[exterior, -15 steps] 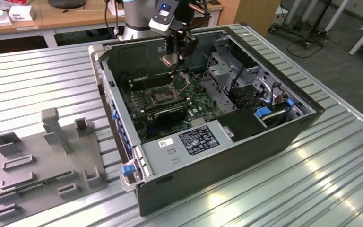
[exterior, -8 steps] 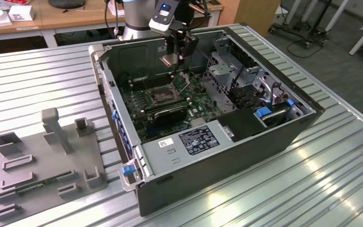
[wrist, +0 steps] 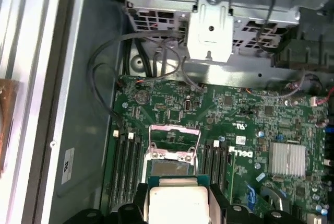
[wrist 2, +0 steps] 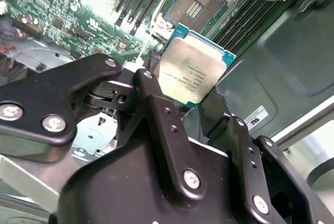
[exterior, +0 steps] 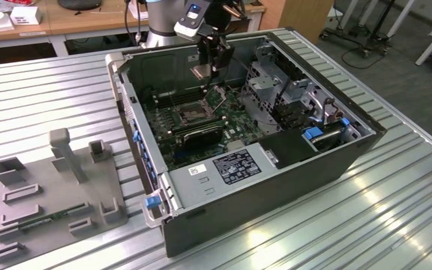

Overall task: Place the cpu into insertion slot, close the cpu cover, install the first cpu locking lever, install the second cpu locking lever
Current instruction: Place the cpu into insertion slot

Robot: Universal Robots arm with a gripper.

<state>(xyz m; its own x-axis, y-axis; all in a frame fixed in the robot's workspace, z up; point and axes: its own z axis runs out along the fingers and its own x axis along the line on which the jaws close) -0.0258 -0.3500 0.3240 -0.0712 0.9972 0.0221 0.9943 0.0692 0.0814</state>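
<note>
Now the fingers [wrist 2: 156, 104] are clamped on the cpu [wrist 2: 193, 67], well above the open insertion slot [wrist 2: 194, 6]; placing it well likely needs it level, corners matched, no sliding

The cpu [wrist: 177, 203] is cut off by the first wrist view's edge, with the insertion slot [wrist: 169, 167] partly hidden behind it; in the second wrist view one corner is covered by the fingers [wrist 2: 219, 112].
</note>
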